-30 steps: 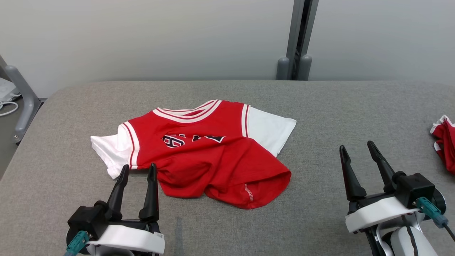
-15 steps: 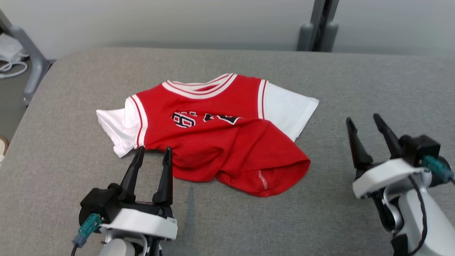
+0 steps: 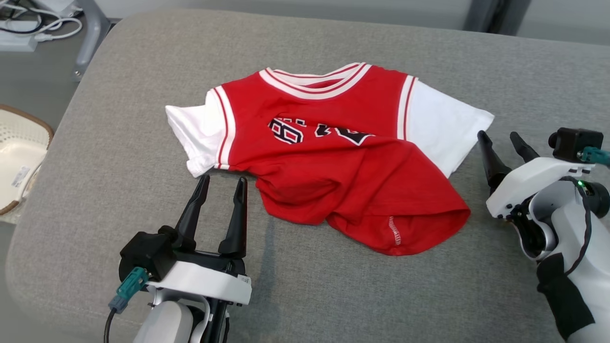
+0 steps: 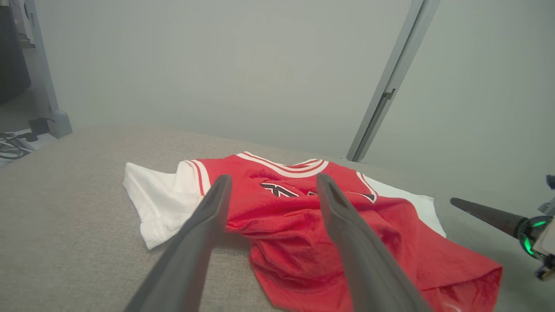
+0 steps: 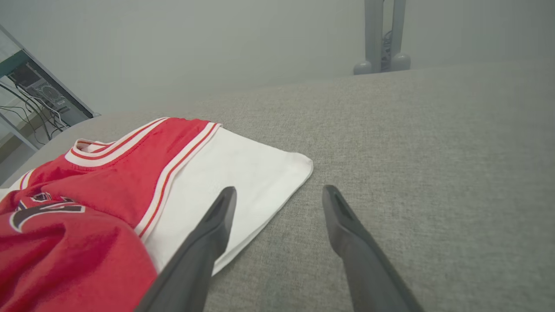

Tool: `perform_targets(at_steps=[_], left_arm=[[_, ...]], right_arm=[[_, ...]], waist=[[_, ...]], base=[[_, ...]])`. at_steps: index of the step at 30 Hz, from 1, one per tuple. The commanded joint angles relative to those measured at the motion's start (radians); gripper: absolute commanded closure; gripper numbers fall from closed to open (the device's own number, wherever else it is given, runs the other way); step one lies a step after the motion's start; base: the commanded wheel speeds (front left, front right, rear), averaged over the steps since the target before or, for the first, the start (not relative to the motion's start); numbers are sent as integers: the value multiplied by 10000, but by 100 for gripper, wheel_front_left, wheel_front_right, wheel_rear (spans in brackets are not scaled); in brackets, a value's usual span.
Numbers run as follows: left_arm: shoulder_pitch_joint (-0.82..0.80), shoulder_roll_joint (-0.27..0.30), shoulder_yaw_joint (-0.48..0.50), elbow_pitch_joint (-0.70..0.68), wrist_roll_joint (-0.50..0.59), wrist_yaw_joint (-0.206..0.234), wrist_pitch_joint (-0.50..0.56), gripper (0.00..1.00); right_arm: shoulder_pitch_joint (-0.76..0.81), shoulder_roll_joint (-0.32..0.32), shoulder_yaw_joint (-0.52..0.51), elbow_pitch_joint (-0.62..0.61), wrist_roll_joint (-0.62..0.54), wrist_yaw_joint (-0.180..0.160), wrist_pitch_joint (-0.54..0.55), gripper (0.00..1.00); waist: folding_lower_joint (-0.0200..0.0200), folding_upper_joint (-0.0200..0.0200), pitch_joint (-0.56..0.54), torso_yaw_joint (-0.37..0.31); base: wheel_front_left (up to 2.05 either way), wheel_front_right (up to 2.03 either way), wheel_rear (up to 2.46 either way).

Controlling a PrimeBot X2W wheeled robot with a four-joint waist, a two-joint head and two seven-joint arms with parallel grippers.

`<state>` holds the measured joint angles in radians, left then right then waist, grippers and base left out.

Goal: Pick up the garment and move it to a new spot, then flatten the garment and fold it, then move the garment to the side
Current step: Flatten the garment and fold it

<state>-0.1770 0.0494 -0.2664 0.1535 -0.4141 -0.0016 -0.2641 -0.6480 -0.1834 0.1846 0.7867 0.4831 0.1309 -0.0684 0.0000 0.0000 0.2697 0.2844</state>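
The garment (image 3: 333, 157), a red jersey T-shirt with white sleeves, striped trim and black letters, lies rumpled on the grey cloth table (image 3: 119, 119), its lower half folded up over the letters. My left gripper (image 3: 223, 181) is open, its tips just short of the shirt's near left edge, below the left white sleeve (image 3: 198, 136). My right gripper (image 3: 500, 136) is open beside the right white sleeve (image 3: 448, 128). The left wrist view has the garment (image 4: 303, 225) beyond my fingers (image 4: 217, 199). In the right wrist view one fingertip (image 5: 225, 203) hangs over the sleeve's edge (image 5: 243, 173).
A pale basket (image 3: 19, 157) sits on the floor off the table's left edge, and white cables (image 3: 43, 28) lie at the far left. A grey post (image 5: 381, 34) stands behind the table. Bare cloth stretches to the right (image 5: 433, 151) and in front (image 3: 357, 295).
The head camera has tilted down and turned, shifting the whole picture. My right gripper has closed in on the right sleeve, and my left gripper has drawn a little nearer the shirt. Both stay open.
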Motion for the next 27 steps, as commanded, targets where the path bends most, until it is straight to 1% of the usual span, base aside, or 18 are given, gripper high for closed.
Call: perform_targets(at_steps=[1,12,17,18,19,21,27], left_arm=[[-173,28,-18,-36,-19,45,0,0],[-293,33,-350,-59,-232,114,0,0],[-346,33,-391,-103,-298,190,0,0],[-332,33,-391,-95,-305,190,0,0],[-263,36,-374,-83,-344,201,0,0],[-197,34,-363,-83,-386,218,0,0],[-113,36,-408,-169,-529,285,0,0]], right_arm=[[-177,-157,49,218,118,-4,108,0],[-1301,-590,650,1894,463,-4,275,0],[-1449,-518,1013,2360,681,-4,419,0],[-1451,-488,1121,2432,729,-2,484,33],[-1425,-505,1410,2471,763,-2,504,100],[-1423,-580,1668,2430,810,-2,450,100],[-1818,-1235,2257,2230,826,-4,229,100]], waist=[[0,0,137,169],[0,0,475,769],[0,0,517,930],[0,0,503,950],[0,0,444,980],[0,0,376,1003],[0,0,255,1091]], base=[[0,0,0],[0,0,0],[0,0,0],[0,0,0],[0,0,0],[0,0,0],[0,0,0]])
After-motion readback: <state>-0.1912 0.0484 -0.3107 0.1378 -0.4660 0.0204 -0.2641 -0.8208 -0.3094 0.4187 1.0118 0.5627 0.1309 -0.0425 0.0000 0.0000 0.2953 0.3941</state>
